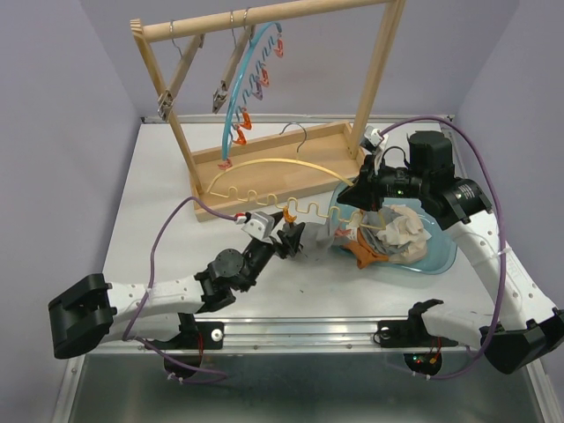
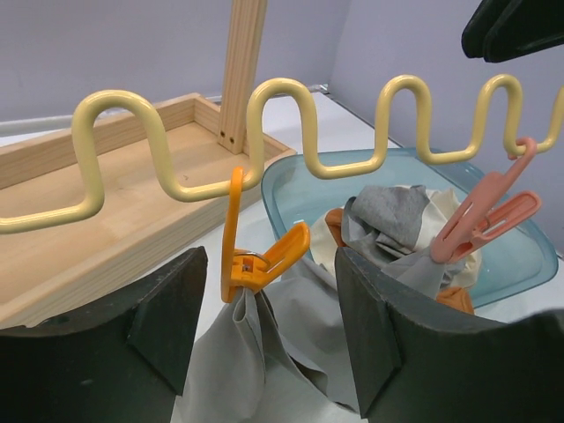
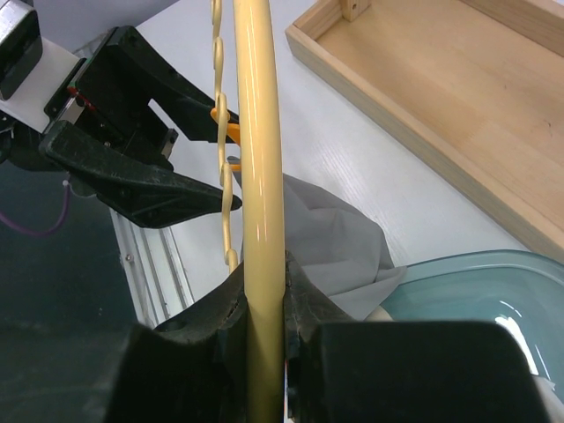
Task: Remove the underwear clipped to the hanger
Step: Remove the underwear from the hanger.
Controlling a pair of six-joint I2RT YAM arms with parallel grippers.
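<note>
A yellow hanger [image 1: 264, 162] with a wavy lower bar [image 2: 115, 101] is held low over the table. My right gripper [image 3: 264, 308] is shut on its smooth bar [image 3: 263, 176]; in the top view that gripper [image 1: 359, 196] sits at the hanger's right end. A grey piece of underwear [image 2: 233, 352] hangs from an orange clip [image 2: 260, 260] and, further right, from a pink clip [image 2: 485, 220]. My left gripper [image 2: 264, 335] is open, its fingers [image 2: 167, 317] on either side of the grey cloth just below the orange clip, not touching it. More underwear [image 1: 401, 225], beige and orange-brown, lies in the blue tub [image 1: 441, 256].
A wooden rack [image 1: 264, 22] with a tray base [image 1: 264, 167] stands behind, carrying a blue clip hanger [image 1: 242, 79] and other hangers. The tub rim [image 2: 529, 242] lies right of the left gripper. The table's front metal edge [image 1: 291, 330] runs near the arm bases.
</note>
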